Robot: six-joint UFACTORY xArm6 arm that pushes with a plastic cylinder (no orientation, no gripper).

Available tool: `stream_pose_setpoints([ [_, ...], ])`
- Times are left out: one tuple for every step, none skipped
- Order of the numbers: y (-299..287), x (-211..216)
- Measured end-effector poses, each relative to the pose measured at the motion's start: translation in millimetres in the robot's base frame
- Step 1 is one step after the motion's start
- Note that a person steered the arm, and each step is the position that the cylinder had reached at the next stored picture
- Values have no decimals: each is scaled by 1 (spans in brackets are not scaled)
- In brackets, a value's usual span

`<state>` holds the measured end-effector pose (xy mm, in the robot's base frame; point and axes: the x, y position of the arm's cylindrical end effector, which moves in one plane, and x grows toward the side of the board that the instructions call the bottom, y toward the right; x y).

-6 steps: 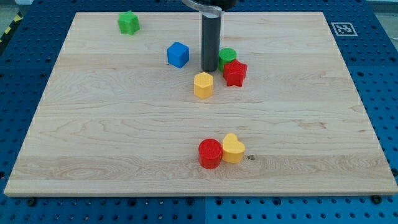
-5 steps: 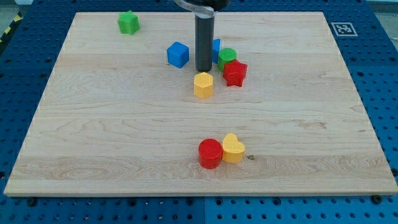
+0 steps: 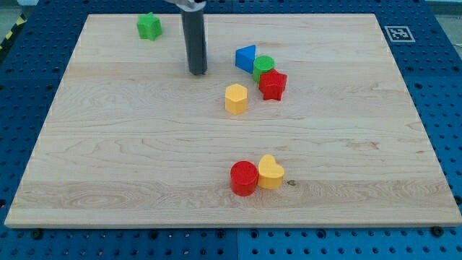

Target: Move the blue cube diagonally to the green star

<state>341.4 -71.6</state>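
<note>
The green star (image 3: 149,26) sits near the view's top left corner of the wooden board (image 3: 108,159). The blue cube does not show; my dark rod stands where it lay before and may hide it. My tip (image 3: 197,73) rests on the board, to the right of and below the green star, and left of a blue triangular block (image 3: 246,58).
A green cylinder (image 3: 264,66) and a red star (image 3: 273,84) cluster by the blue triangle. A yellow hexagon (image 3: 236,98) lies below them. A red cylinder (image 3: 244,178) and a yellow heart (image 3: 271,172) touch near the view's bottom. A printed marker (image 3: 398,33) is at the top right.
My rod moved left from beside the green cylinder to the blue cube's earlier spot. The cube is no longer visible. The blue triangle, hidden before, now shows.
</note>
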Motion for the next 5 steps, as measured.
stream_pose_setpoints([
  [-3,-18],
  [-1,-13],
  [27,11],
  [36,9],
  [36,-2],
])
